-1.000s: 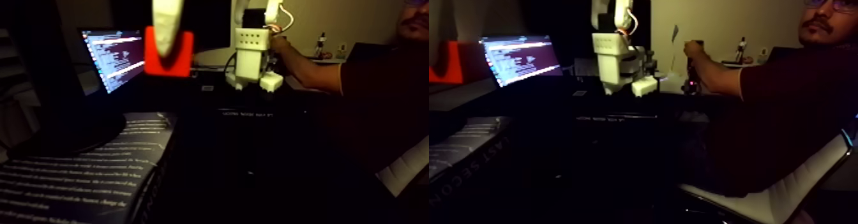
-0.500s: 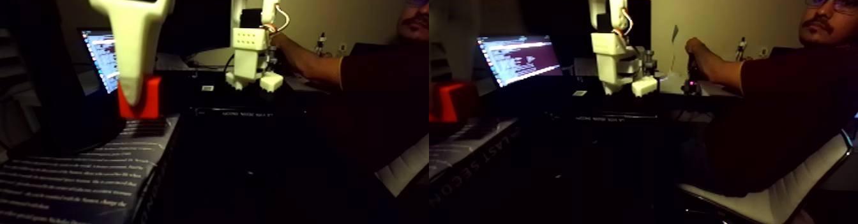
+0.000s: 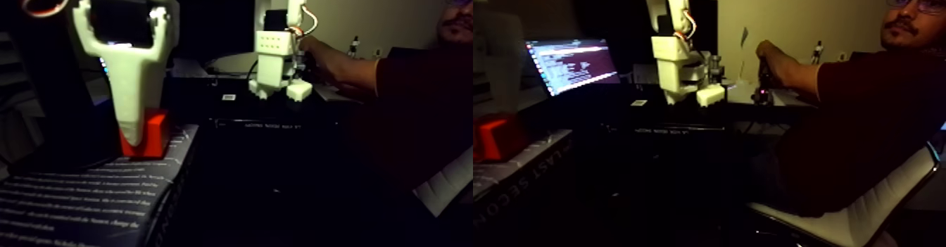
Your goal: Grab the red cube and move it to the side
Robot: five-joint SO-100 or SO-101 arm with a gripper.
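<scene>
Here, smooth red cube [image 3: 153, 131] on printed dark sheet [image 3: 84, 193], clasped by matte white tapered gripper [image 3: 134, 138].

On the dark book's spine [image 3: 535, 167], pale capitals read "LAST SECON", running sideways; its cover lines and the laptop screen's [image 3: 574, 63] text were too small to read

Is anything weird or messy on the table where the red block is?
Nothing looks spilled or broken. The red cube sits at the edge of a printed sheet, with the white gripper right against it. The room is very dark, so small details are hard to see.
</scene>
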